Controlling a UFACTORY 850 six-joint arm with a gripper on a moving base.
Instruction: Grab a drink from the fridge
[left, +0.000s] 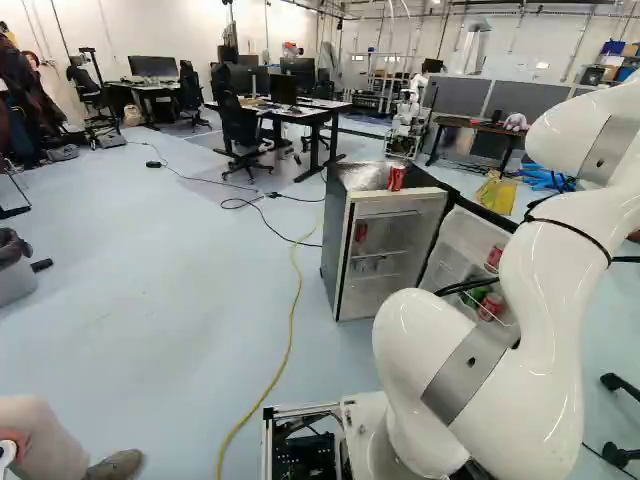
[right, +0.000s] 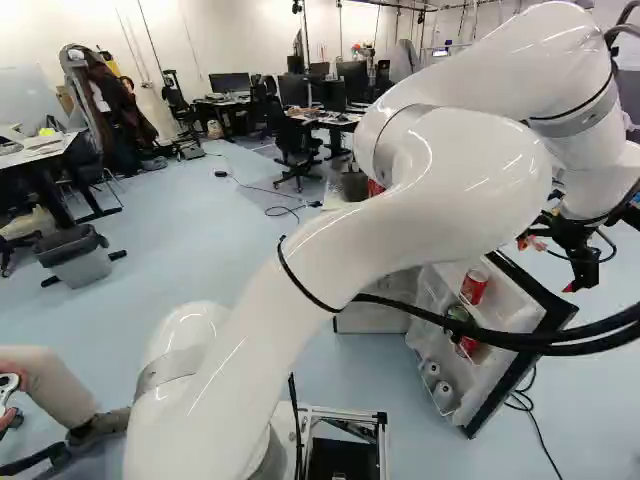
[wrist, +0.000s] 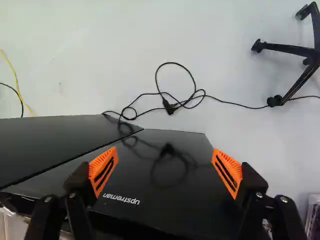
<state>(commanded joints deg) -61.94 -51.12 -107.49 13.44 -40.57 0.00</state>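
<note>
In the right base view my gripper hangs past the outer side of the fridge's open door. Its orange pads stand wide apart in the wrist view, the gripper holding nothing, with the glossy black door beneath. The fridge stands ahead of the base. Red cans and a green can sit on the door's shelves. Another red can is inside the fridge, and one more red can stands on top.
A yellow cable runs along the floor left of the fridge. Black cable loops and a chair base lie beyond the door. Desks and chairs stand farther back, with another robot. A person's leg is near the base.
</note>
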